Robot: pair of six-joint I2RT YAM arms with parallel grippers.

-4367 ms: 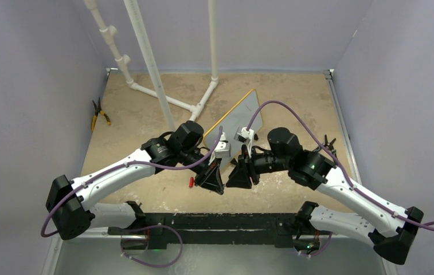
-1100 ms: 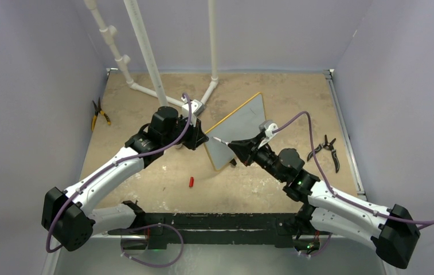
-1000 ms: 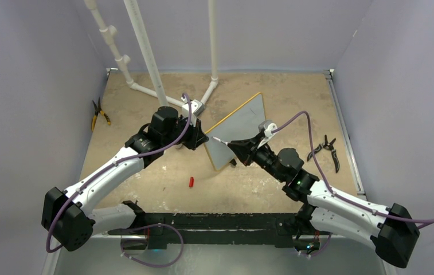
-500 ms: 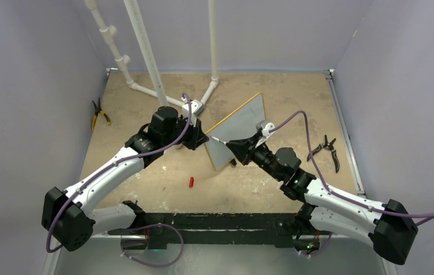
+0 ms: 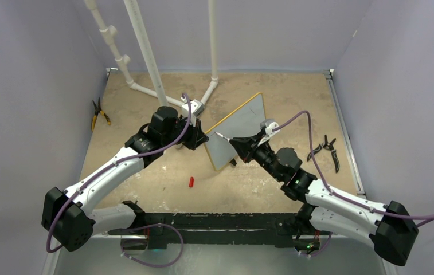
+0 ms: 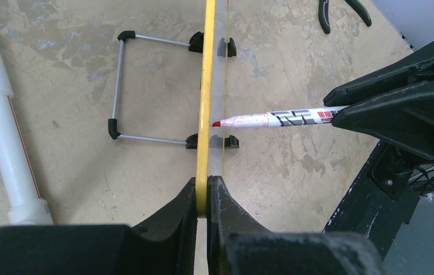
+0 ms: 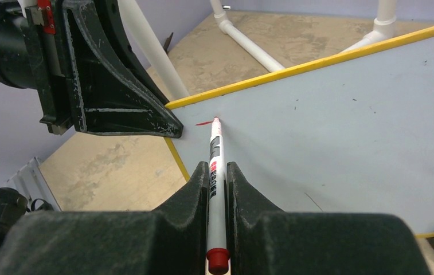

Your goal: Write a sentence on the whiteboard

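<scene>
The whiteboard (image 5: 234, 129) with a thin yellow frame stands tilted on its wire stand (image 6: 117, 86) in the middle of the table. My left gripper (image 5: 203, 139) is shut on its yellow edge (image 6: 205, 114). My right gripper (image 5: 237, 143) is shut on a white marker (image 7: 215, 166) with a red tip; the tip (image 7: 215, 120) touches the board near its upper left corner. One short red stroke (image 7: 203, 123) lies beside the tip. No words of the sentence show on the board (image 7: 340, 132).
A red marker cap (image 5: 191, 182) lies on the table in front of the board. Black pliers (image 5: 329, 150) lie at the right, yellow-handled pliers (image 5: 98, 113) at the left. White PVC pipes (image 5: 145, 57) stand behind the board.
Over four seconds both arms went from the table's front to the board; the left took its edge, the right brought the marker tip to it. In the last second the tip shifted slightly up.
</scene>
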